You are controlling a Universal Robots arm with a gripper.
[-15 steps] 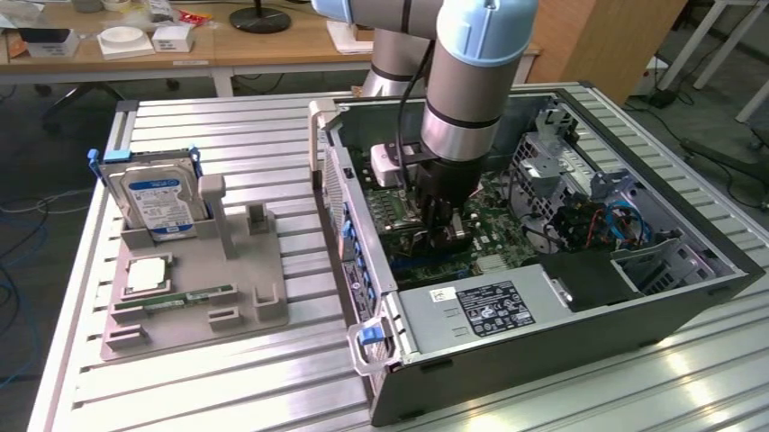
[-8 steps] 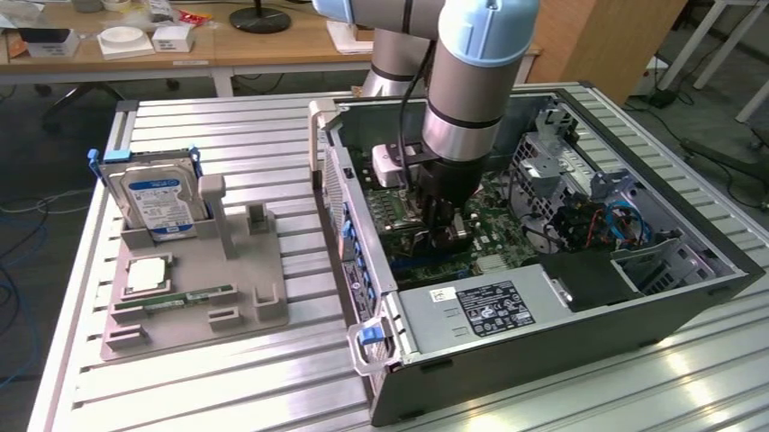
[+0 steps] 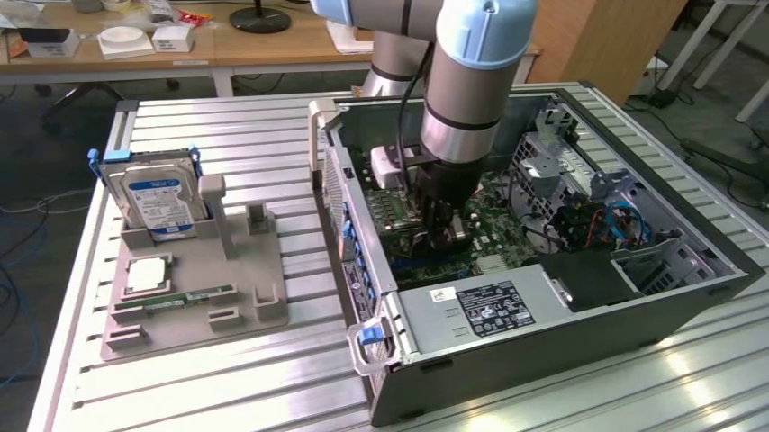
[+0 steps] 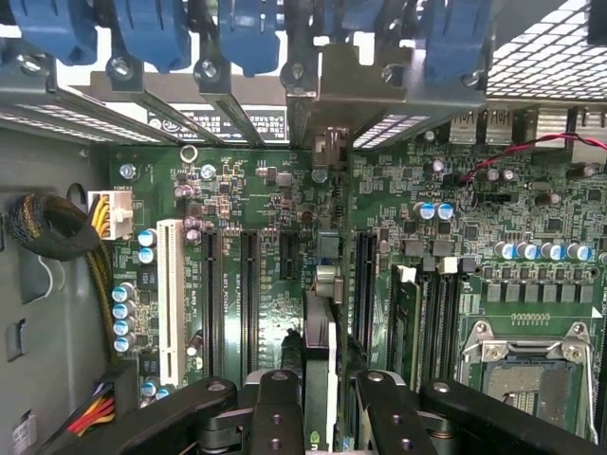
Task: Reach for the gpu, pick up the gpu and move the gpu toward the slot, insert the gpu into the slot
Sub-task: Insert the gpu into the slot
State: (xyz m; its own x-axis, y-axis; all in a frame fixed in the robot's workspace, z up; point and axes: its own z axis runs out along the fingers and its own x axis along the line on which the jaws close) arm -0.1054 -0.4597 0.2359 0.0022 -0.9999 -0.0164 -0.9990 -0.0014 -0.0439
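In the wrist view the gpu [image 4: 321, 322] appears edge-on between my black fingers [image 4: 275, 403], and my gripper [image 4: 322, 393] is shut on it. Its silver end bracket [image 4: 327, 90] stands against the case's rear wall, among the blue slot latches. The card stands upright on the green motherboard [image 4: 285, 190], in line with the long black slots [image 4: 248, 294]; the slot directly beneath it is hidden by the card. In the exterior view my gripper [image 3: 438, 236] reaches down into the open computer case [image 3: 673, 270], low over the board.
A grey fixture [image 3: 198, 288] on the exterior view's left holds a blue-labelled hard drive [image 3: 154, 198], a chip [image 3: 147, 274] and a memory stick [image 3: 193, 295]. Inside the case are the power supply [image 3: 481, 310], a white slot [image 4: 171, 294], the CPU socket [image 4: 522, 370] and cable bundles [image 4: 47, 227].
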